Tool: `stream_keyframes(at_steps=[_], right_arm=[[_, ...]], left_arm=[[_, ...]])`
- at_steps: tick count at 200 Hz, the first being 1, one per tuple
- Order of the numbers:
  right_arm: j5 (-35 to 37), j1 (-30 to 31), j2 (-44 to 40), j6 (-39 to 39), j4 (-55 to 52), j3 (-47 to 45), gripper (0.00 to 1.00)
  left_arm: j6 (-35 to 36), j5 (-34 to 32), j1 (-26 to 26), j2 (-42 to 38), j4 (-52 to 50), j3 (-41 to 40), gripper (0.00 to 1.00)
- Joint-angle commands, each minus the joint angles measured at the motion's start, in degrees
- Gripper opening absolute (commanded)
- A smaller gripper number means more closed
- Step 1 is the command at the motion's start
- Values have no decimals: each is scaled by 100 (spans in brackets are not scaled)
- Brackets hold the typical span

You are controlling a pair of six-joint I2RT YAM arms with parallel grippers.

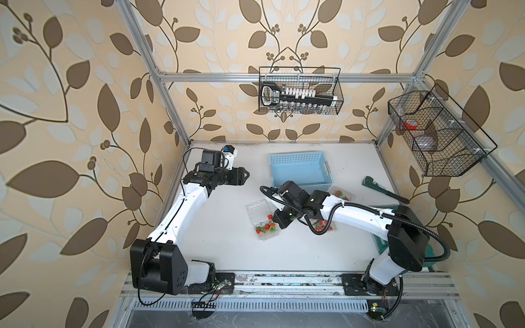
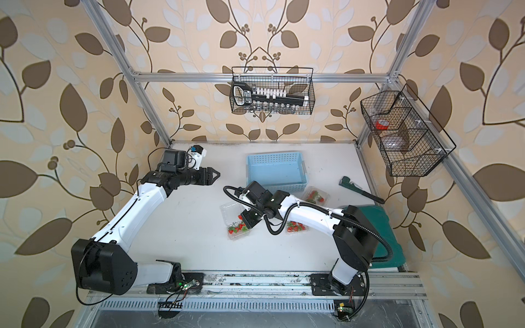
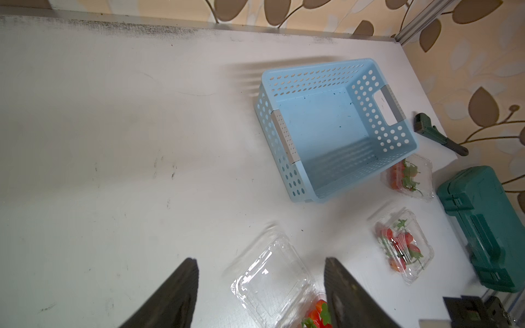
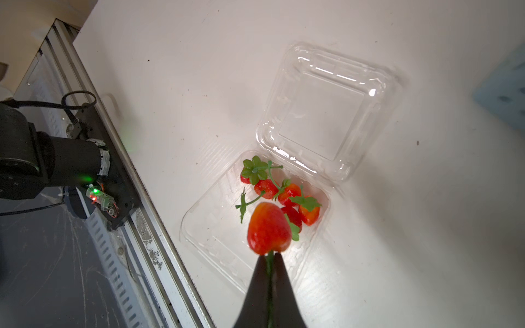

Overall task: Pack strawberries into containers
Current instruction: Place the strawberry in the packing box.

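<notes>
Closest in the right wrist view, the right gripper (image 4: 271,257) has its jaws pressed together on the thin green stem of a single strawberry (image 4: 268,233). The berry is plump and glossy, orange-red with a paler orange blush on one side, and a bit of green leaf shows at its edge. It hangs over the tray half of the open container (image 4: 216,235).

That container is a clear, squarish clamshell lying on the white surface (image 4: 199,85). Its lid (image 4: 326,113) is folded flat back from the hinge. About five strawberries (image 4: 287,196) sit bunched in the tray toward the hinge side. They are small and bright red, with green leafy caps and curling stems. The rest of the ribbed floor is bare.

In the left wrist view the left gripper (image 3: 260,261) has its jaws standing apart with nothing between them, above the surface. In a top view it (image 1: 245,176) is off toward the far left, well apart from the berries.

Two more clear containers hold berries with their lids down. The second container (image 3: 403,247) lies near the green tool case (image 3: 483,221). The third container (image 3: 409,176) lies just beside a corner of the light blue basket (image 3: 383,133), whose perforated walls enclose only a few dark specks. A green-headed pipe wrench (image 3: 437,136) lies beyond the basket, near the wall.

In both top views the right arm partly covers the second container.
</notes>
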Motion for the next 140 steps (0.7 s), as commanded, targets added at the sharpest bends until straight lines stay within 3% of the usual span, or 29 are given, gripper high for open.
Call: stream_keyframes(at_steps=[1,59,140], right_arm=[[49,217,319,16,35,-11,0],[284,489,706,89,24,-142,0],[782,498,821,186,27,-456,19]], left_arm=[[-94,73,13,117,20,60,72],[-492,439,15,168,155,59,72],[-893,746,14,326,-105,222,72]])
